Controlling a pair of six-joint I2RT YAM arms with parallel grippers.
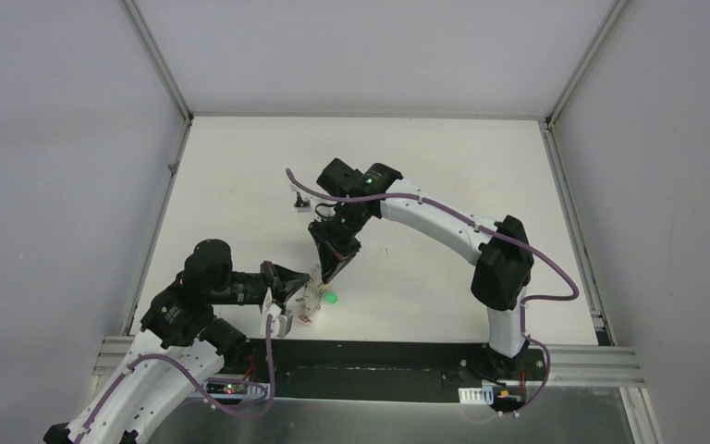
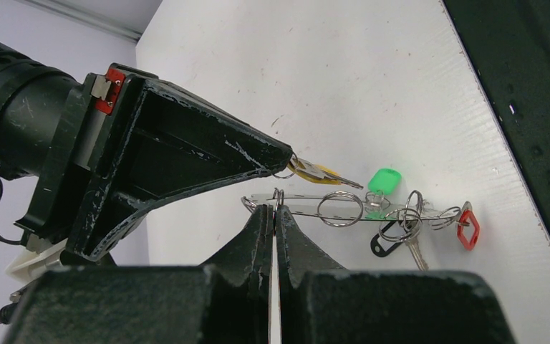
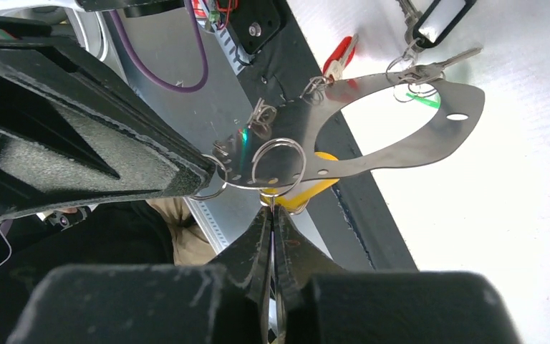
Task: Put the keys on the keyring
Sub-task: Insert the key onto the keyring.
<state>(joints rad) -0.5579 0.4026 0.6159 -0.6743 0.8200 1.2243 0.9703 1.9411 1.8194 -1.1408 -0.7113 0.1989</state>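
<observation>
Beside the left hand's keyring, the right hand pinches a key

No legible text or markings anywhere.

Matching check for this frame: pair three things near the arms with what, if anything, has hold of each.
Things:
1. yellow-tagged key
2. keyring
3. red clip

States:
A. gripped by neither pincer
B. clamped in the left pincer
C. clamped in the right pincer

Pairs: 1-C, 2-B, 3-A
</observation>
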